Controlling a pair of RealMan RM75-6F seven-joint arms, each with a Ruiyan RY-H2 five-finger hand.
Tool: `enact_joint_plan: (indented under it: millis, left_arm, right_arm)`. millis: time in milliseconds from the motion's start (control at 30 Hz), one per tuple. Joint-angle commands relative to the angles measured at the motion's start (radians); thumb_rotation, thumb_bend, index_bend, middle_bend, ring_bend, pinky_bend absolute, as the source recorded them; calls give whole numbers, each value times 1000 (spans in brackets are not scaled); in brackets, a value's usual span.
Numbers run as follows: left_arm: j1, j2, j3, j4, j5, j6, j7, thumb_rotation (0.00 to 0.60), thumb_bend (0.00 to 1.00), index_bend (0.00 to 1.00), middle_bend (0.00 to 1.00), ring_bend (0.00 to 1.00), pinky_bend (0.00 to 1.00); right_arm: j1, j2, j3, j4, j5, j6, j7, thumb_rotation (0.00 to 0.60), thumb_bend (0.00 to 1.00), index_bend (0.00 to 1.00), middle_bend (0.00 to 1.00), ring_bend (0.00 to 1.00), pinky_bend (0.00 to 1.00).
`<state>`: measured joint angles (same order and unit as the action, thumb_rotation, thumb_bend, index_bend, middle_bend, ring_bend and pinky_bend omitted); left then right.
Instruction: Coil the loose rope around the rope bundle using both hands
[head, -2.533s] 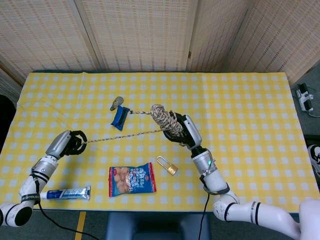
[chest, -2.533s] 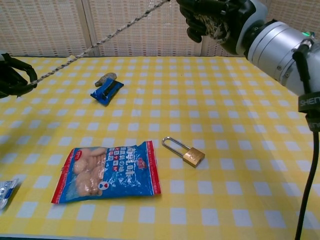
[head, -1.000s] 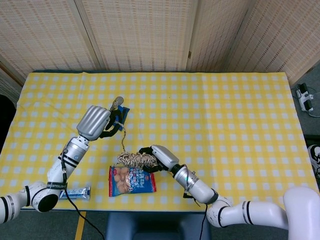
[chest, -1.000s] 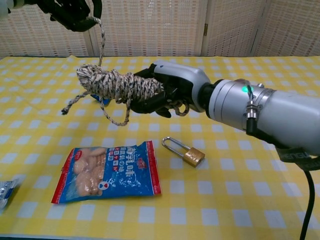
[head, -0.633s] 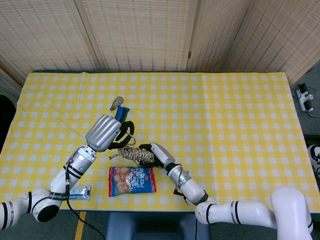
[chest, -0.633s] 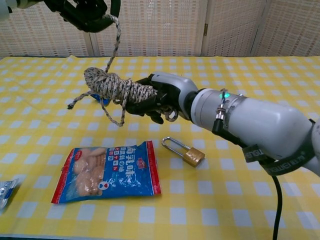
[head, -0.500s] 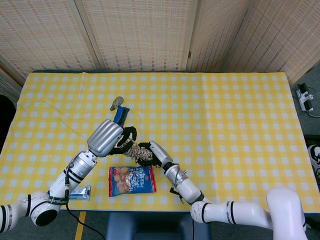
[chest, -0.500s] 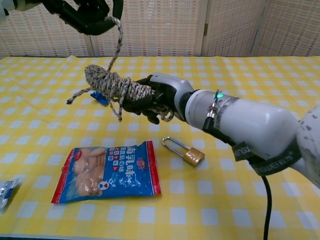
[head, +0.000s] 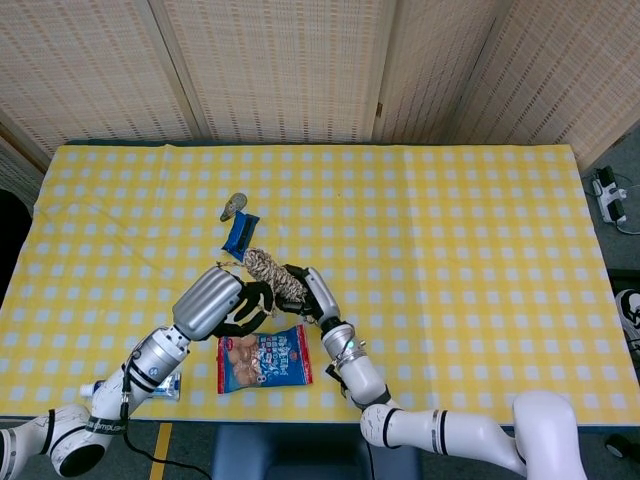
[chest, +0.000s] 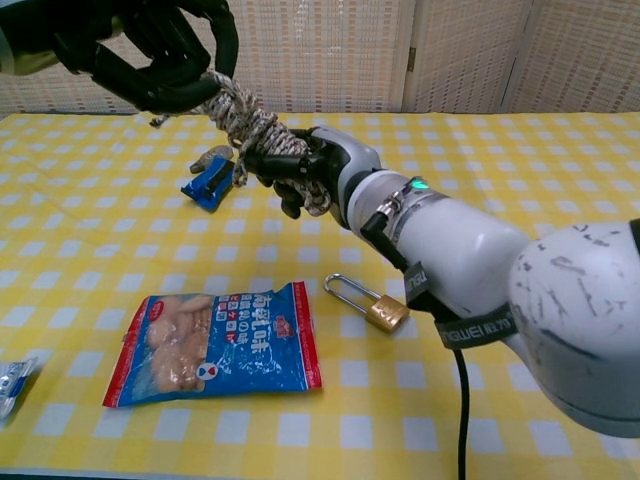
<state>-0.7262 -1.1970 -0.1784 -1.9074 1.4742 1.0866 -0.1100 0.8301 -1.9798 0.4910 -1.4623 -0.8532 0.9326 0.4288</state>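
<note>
The speckled rope bundle (chest: 250, 124) is held above the table, tilted, one end toward my left hand. My right hand (chest: 312, 166) grips its lower end from the right, black fingers wrapped round the coils. My left hand (chest: 150, 55) curls over the upper end and holds the rope there. No long free strand shows between the hands. In the head view the rope bundle (head: 267, 271) sits between my left hand (head: 218, 303) and my right hand (head: 305, 291), over the snack bag's top edge.
A blue and red snack bag (chest: 215, 344) lies flat at the front. A brass padlock (chest: 371, 304) lies to its right. A blue packet (chest: 212, 181) and a small grey object (head: 234, 206) lie further back. A toothpaste tube (head: 166, 386) lies near the front left edge.
Both hands have closed in on each other, my left hand rising and my right hand coming down. The hanging strand has shortened to nothing visible. The bundle has swung from lying sideways to tilted, with my left hand now against it.
</note>
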Motion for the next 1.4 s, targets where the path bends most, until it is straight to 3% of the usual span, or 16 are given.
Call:
enact_joint_plan:
  millis: [33,300,533,1000,1400]
  left_arm:
    - [15,-7,21,12,10,1,-57,600,580,697,894,864,833]
    - [33,-6,49,53,0,-26,-171,600,580,696,894,864,833]
    - [45,6,59,104,-27,-50,-233,600,580,696,894,864,833]
    - [61,-20,42,264,-156,-120,-298,600,580,697,894,864,833]
    - [64,-30,32,304,-157,-135,-286,600,580,698,894,863,833]
  right_arm:
    - [-24,-28,30,36,-87,13,97,600,654,984,812,898,817]
    - [-52,-10,55,52,-237,17,273,600,654,985,812,895,817]
    - [-74,63,60,17,-329,-8,402,600,654,985,812,893,817]
    - [-112,233,-19,-54,-504,0,523,600,654,985,813,898,817]
    - [-110,309,-68,-95,-554,33,565,600,654,984,815,897,817]
